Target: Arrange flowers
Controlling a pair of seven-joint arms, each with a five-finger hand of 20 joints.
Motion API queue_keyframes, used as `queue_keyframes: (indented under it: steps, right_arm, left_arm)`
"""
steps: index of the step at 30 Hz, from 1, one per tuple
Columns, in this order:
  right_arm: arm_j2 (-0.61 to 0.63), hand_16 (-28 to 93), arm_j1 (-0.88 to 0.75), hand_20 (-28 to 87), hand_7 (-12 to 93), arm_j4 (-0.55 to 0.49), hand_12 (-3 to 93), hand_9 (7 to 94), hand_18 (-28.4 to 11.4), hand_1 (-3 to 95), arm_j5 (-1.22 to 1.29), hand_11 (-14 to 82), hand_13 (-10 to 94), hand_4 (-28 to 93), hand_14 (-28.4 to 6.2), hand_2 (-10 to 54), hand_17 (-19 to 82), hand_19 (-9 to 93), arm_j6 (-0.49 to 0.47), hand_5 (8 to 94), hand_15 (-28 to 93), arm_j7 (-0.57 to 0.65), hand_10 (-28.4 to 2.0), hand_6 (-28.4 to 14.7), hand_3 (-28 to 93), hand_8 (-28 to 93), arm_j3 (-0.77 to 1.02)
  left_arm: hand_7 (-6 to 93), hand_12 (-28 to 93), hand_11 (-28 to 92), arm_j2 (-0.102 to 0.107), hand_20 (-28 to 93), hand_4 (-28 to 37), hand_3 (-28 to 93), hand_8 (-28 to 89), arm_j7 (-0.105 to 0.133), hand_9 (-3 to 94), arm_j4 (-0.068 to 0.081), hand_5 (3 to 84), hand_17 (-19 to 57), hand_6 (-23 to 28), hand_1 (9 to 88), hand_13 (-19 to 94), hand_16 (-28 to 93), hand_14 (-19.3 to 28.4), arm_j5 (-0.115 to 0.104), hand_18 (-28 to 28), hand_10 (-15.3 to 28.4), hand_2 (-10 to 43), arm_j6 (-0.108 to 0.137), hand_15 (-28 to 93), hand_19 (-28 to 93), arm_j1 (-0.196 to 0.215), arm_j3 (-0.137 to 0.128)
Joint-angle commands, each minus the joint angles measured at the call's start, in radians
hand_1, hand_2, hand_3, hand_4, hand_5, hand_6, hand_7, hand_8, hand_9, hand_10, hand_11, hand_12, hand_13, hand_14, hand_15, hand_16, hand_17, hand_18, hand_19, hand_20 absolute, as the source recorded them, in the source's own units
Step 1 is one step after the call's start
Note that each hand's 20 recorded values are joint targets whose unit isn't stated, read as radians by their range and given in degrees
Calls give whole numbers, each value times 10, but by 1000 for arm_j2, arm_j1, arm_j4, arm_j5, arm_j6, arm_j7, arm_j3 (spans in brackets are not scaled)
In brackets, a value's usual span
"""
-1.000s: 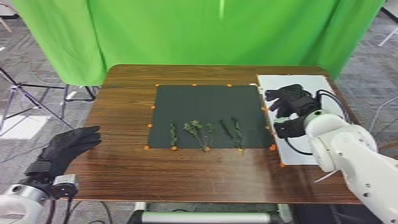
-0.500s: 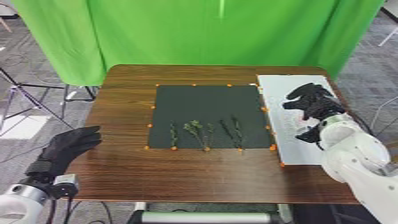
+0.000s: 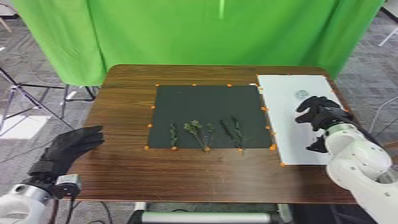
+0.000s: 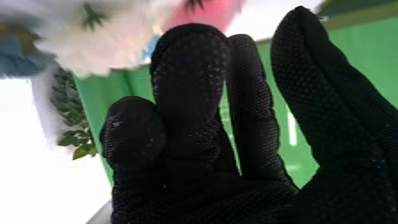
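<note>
Lying side by side on the near part of a square dark grey mat (image 3: 209, 102): a slim leafy green stem (image 3: 174, 134) at the left, a branching sprig with yellow-green tips (image 3: 194, 127) next to it, and two thin dark green stems (image 3: 232, 131) toward the right. Small orange markers (image 3: 194, 85) sit along the mat's border. Mat rests on the brown wooden table (image 3: 124, 175).

Right hand (image 3: 322, 112), black fabric glove, is above a long white rectangular board (image 3: 284, 110) to the right of the mat. State: partly open, fingers partly curled. Just beyond its fingers, a pale grey-green patch (image 3: 302, 94) shows against the board; cannot tell what it is.

Right wrist view: near the fingers of the right hand (image 4: 204, 195) are a large white flower with a green centre (image 4: 98, 42), a pink flower (image 4: 204, 12), a blue-grey bloom (image 4: 18, 57) and a spray of small green leaves (image 4: 71, 107). Blooms are blurred; contact with the glove cannot be told.

Left hand (image 3: 69, 147), also black-gloved, is at the table's left edge, open, fingers relaxed. A bright green curtain (image 3: 222, 40) hangs behind the table.
</note>
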Motion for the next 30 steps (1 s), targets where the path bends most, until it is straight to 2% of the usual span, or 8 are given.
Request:
queue_keyframes:
  steps: [1, 6, 8, 12, 19, 24, 27, 30]
  right_arm:
    - [-4, 319, -18, 325, 171, 24, 197, 629, -93, 445, -26, 96, 891, -143, -29, -95, 621, 884, 19, 597, 444, 9, -155, 27, 653, -76, -18]
    - [-2, 324, -20, 334, 187, 38, 198, 660, -87, 506, -28, 119, 906, -164, -21, -95, 630, 884, 96, 617, 445, 11, -146, 24, 656, -79, -41]
    - [-3, 329, -15, 350, 194, 48, 203, 690, -84, 553, -39, 137, 916, -181, -19, -95, 639, 883, 148, 633, 445, 8, -138, 15, 629, 8, -58]
    - [5, 338, -8, 378, 229, 55, 350, 813, -81, 672, -38, 56, 935, -153, -10, -95, 655, 890, 244, 718, 458, -16, -112, -2, 524, 128, -84]
    - [31, 338, 9, 403, 251, 23, 397, 855, -82, 714, -31, 75, 937, -140, -6, -95, 658, 904, 328, 773, 491, -41, -103, -8, 495, 137, -95]
    - [58, 340, 13, 410, 259, -45, 413, 861, -83, 725, -1, 82, 937, -134, -6, -95, 658, 910, 351, 782, 503, -35, -100, -10, 483, 133, -72]
    - [64, 341, 96, 412, 259, -79, 415, 863, -83, 724, 69, 82, 937, -130, -6, -95, 658, 912, 350, 788, 506, -53, -99, -10, 482, 130, -129]
    - [44, 341, 256, 412, 258, -91, 417, 865, -83, 722, 164, 82, 937, -128, -6, -95, 658, 913, 306, 791, 507, -85, -100, -11, 483, 129, -258]
  left_arm:
    - [117, 160, 216, 1, 173, -167, 610, -48, -12, 423, 8, 447, 11, 52, 265, 326, 55, 188, -4, 188, 138, -44, -24, 205, 133, -8, 9]
    - [116, 159, 215, 1, 172, -167, 609, -48, -13, 423, 8, 447, 11, 53, 265, 326, 55, 188, -3, 187, 137, -44, -23, 204, 130, -13, 7]
    - [115, 160, 215, 0, 173, -167, 608, -48, -13, 423, 10, 447, 10, 53, 265, 326, 55, 188, -2, 187, 137, -43, -23, 203, 131, -15, 7]
    - [115, 160, 215, 2, 173, -166, 608, -47, -10, 422, 11, 446, 10, 53, 265, 325, 56, 187, -2, 186, 137, -42, -21, 203, 131, -15, 4]
    - [114, 160, 215, 32, 174, -167, 607, -47, 0, 423, 12, 447, 9, 55, 267, 325, 56, 188, -5, 186, 138, -41, -7, 203, 131, -25, -12]
    - [122, 160, 219, 80, 175, -166, 610, -47, 37, 430, 18, 453, 10, 54, 269, 330, 55, 189, -14, 184, 139, -42, 29, 207, 133, -47, -24]
    - [125, 160, 225, 101, 177, -168, 614, -51, 71, 436, 22, 457, 12, 55, 269, 339, 54, 186, -45, 181, 138, -43, 51, 216, 135, -35, -53]
    - [130, 160, 231, 119, 177, -170, 615, -51, 96, 446, 29, 464, 15, 54, 269, 346, 52, 189, -73, 180, 138, -43, 99, 224, 131, -27, -85]
